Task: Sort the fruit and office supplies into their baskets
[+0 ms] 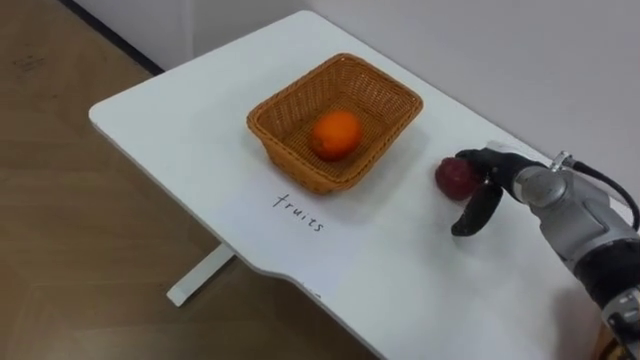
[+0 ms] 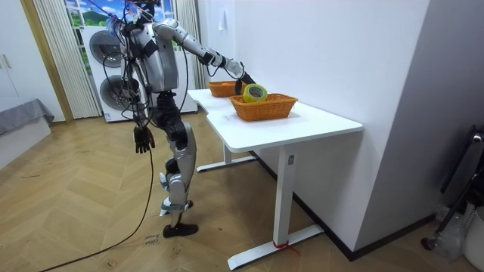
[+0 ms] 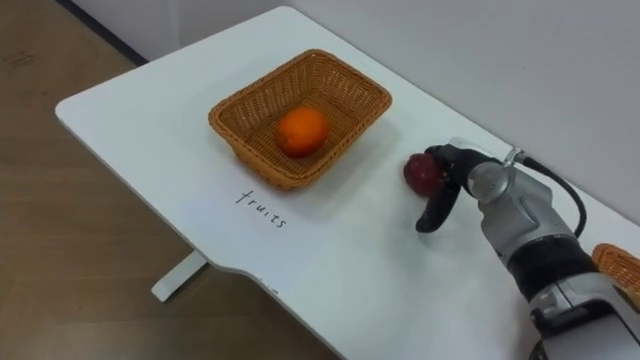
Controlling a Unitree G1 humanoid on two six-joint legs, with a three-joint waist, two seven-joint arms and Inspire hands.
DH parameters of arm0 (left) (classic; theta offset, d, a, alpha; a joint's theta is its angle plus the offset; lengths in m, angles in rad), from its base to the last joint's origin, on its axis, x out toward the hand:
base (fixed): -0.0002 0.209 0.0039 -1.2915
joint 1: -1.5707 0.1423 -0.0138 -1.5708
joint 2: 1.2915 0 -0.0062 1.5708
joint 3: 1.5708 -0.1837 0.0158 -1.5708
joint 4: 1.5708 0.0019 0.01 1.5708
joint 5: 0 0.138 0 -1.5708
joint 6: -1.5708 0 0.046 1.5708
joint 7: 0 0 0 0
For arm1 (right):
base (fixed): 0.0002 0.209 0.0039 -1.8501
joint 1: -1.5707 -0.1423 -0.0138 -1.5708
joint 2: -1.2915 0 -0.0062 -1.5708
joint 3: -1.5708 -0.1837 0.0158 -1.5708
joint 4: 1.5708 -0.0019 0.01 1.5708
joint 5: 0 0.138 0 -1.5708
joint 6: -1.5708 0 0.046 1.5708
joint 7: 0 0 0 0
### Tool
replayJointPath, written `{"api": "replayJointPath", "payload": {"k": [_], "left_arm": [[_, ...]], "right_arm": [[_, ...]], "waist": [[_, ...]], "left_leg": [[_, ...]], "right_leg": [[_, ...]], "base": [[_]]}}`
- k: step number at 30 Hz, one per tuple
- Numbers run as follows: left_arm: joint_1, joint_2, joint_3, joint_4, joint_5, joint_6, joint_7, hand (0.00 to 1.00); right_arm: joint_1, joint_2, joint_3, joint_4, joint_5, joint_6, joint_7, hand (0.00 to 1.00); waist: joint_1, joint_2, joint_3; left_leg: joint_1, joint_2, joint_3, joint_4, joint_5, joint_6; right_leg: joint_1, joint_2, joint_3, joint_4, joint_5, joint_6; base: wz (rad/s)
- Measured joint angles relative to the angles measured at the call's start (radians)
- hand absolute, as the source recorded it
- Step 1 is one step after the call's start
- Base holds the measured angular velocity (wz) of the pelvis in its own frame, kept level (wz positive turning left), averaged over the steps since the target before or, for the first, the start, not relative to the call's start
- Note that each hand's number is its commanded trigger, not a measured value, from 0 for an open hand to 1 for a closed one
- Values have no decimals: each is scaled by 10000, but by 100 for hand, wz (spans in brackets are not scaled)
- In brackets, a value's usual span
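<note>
A wicker basket (image 1: 285, 155) stands on the white table (image 1: 180, 130) with an orange (image 1: 335, 135) inside it. To its right a dark red fruit (image 1: 455, 178) rests on the tabletop. My right hand (image 1: 490, 180) is at that fruit: its fingers reach round the far side and the thumb points down beside it, not closed on it. A second wicker basket (image 2: 265, 108) further along the table holds a yellow-green tape roll (image 2: 255, 93). My left hand (image 2: 141, 140) hangs relaxed by my side. I stand at the table's long edge.
A handwritten label (image 1: 298, 212) is on the table in front of the fruit basket. The table's front edge (image 1: 290, 275) runs close below it, with wooden floor beyond. A white wall (image 1: 520, 60) runs right behind the table.
</note>
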Motion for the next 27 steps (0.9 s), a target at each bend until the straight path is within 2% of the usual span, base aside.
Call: {"api": "replayJointPath", "payload": {"k": [10,15,20,22,26,27], "left_arm": [[-107,72,-455,-192,-16,-26,63,0],[-130,128,-458,-194,-16,-15,82,0],[-137,126,-474,-183,-28,-25,86,0],[-141,126,-473,-170,-28,-49,95,0],[-222,125,-477,-144,-26,-58,95,0],[-267,126,-474,-116,-25,-73,95,0]], "right_arm": [[-456,-1,-8,1194,285,-256,-1348,0],[-571,-35,-10,1361,569,-263,-1738,0],[-820,-34,-7,1603,654,-311,-1926,0],[-822,-34,-8,1636,719,-406,-2027,0],[-842,-35,-10,1832,904,-534,-2185,0],[-862,-35,-19,1911,915,-597,-2224,0]], "waist": [[-14,38,-9],[-25,61,-28],[-31,196,36],[-39,219,37],[-43,216,32],[-54,187,11]], "left_leg": [[-487,-1,9,130,4,-1],[-664,-3,3,150,3,-1],[-684,-1,-9,151,3,-1],[-685,4,-14,151,3,-2],[-718,5,-41,153,5,-6],[-743,4,-41,156,8,-9]], "right_leg": [[-415,-3,-12,22,19,-28],[-580,-5,-77,27,20,-27],[-598,-24,-265,25,27,-30],[-597,-34,-457,28,27,-30],[-613,-27,-432,31,28,-32],[-639,-24,-415,38,29,-33]], "base": [[0],[2],[0],[0],[0],[0]]}}
